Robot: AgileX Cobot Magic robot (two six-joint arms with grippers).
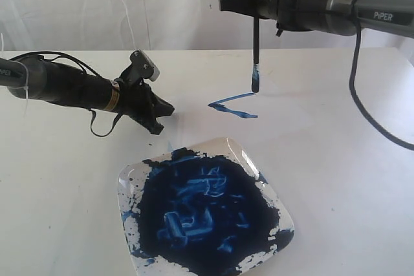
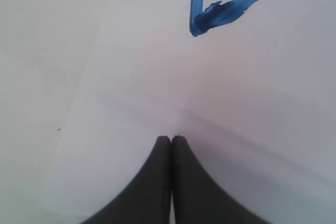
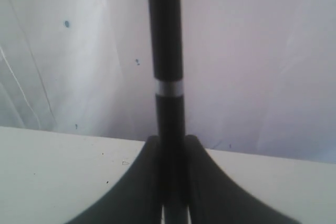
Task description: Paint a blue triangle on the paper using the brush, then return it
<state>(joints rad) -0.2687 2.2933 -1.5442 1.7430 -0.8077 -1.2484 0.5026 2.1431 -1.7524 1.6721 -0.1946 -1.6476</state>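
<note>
Left gripper: low over the table, left of the paint marks, angled down. Left wrist view has its jaws pressed together with nothing between them, and the paper under them.

Plate: front centre, square and white, mostly covered in dark blue paint. Well apart from both grippers.

Blue triangle: behind the plate, just right of the left gripper. Two strokes show, joined at the left corner; right side not closed.

Brush: hangs upright, blue bristle tip at the right end of the upper stroke. Can't tell whether it touches the paper.

Right gripper: high on the right, clamped on the brush handle. Right wrist view shows fingers either side of it, below the pale band.
</note>
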